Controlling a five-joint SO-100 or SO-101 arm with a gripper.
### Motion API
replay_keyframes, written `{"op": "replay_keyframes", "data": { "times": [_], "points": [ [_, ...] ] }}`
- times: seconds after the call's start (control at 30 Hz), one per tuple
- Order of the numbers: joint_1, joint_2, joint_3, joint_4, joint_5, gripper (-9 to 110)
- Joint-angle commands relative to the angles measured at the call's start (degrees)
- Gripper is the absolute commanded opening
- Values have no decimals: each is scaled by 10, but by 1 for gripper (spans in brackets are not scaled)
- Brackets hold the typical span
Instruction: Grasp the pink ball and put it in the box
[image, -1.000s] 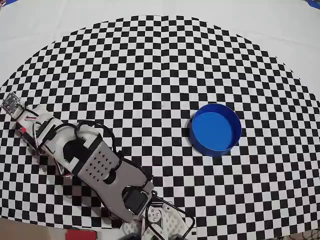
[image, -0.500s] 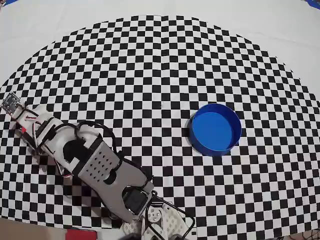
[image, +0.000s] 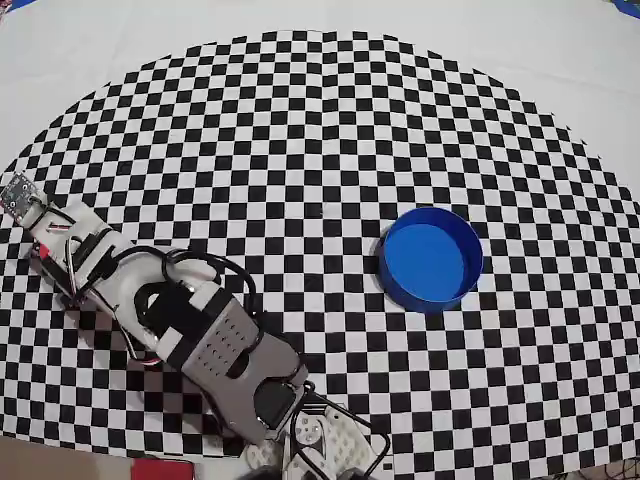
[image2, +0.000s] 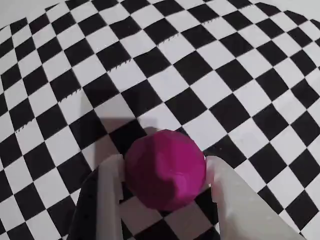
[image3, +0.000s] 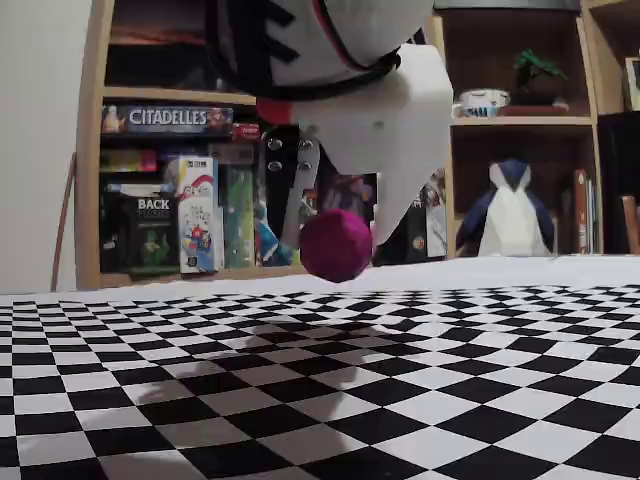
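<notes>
The pink ball (image2: 165, 170) is clamped between the two white fingers (image2: 227, 200), which are closed against its sides. In the fixed view the ball (image3: 336, 245) is held clear of the checkered surface (image3: 420, 400), its shadow cast below. In the overhead view the box (image: 431, 259) is seen well apart to the right, while the ball is hidden beneath the arm (image: 190, 325).

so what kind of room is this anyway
Probably a home hobby room: wooden shelves hold board games and a plush penguin, and the arm works on a checkerboard mat over a table.
</notes>
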Motion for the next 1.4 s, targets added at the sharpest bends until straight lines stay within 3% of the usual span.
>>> {"op": "replay_keyframes", "data": {
  "times": [0.0,1.37],
  "points": [
    [4,64,11,3,1,0],
    [72,297,162,4,1,0]
  ]
}}
